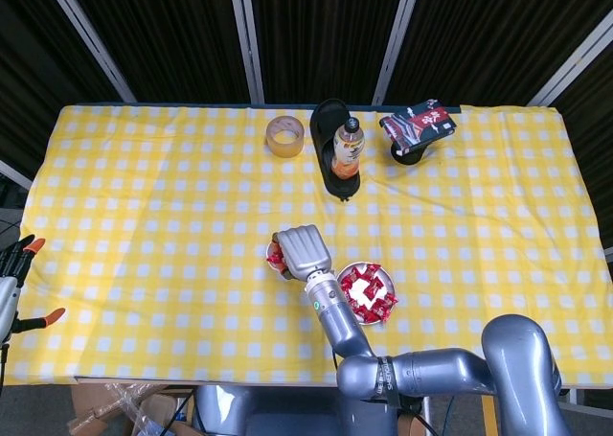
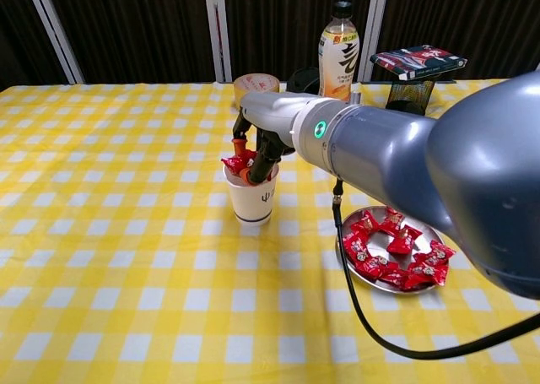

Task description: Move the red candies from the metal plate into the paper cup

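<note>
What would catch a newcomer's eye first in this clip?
The big grey right hand at the table's middle, holding a red candy at the rim of the white paper cup. Next, the metal plate heaped with red candies, just right of the cup on the yellow checked cloth.

Cup point(image 2: 251, 196) left of plate point(image 2: 359, 276) w/ candies point(image 2: 390, 251); right hand point(image 2: 256, 148) over cup; bottle point(image 2: 338, 53), tape point(image 2: 256, 85) behind.

A white paper cup point(image 2: 251, 194) stands upright — one red candy point(image 2: 235, 162) held at its mouth. More red candies point(image 2: 392, 251) fill the round metal plate point(image 2: 423, 287) nearby.
</note>
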### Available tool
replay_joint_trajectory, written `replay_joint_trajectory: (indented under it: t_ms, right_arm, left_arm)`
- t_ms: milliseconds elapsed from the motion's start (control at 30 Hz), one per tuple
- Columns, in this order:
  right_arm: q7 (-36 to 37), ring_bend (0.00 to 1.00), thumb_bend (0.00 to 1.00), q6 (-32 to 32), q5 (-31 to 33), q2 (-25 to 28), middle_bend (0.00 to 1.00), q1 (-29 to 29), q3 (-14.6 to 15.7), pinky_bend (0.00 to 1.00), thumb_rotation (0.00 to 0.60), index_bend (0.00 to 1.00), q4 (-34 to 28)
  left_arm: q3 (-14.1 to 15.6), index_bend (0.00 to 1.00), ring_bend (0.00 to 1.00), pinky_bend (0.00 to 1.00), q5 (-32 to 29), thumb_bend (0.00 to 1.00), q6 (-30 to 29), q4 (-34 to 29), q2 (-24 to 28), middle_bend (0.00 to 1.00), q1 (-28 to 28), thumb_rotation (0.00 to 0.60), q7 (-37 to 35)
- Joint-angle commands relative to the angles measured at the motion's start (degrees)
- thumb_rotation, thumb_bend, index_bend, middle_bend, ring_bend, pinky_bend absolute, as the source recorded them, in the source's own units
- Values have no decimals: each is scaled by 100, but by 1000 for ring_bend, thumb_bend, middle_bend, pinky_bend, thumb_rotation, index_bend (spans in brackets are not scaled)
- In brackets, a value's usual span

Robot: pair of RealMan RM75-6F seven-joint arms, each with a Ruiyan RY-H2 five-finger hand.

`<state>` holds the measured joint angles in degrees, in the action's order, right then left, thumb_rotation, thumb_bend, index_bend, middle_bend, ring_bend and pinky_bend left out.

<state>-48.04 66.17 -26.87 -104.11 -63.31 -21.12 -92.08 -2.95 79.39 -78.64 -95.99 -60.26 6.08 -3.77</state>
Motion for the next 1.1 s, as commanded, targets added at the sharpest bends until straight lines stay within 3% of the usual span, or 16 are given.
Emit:
replay_joint_trajectory:
  t_ms: [33,433,1100]
  right_arm:
    - [12,915,586,2,-12,3,886,-2,12,952,600,579,16]
    - [133,916,535,-44,-59,33,886,-7,46,952,600,381,13]
    - [169,915,466,195,-191,126,886,56,143,952,600,219,-173]
  left_arm:
    - [3,0,0,0,6,47,1,-1,2,0,2,600,9]
    - [5,0,0,0,-6,46,13,-21,13,0,6,600,8]
    - [15,0,0,0,17,46,-22,-43,11,0,-5,600,16]
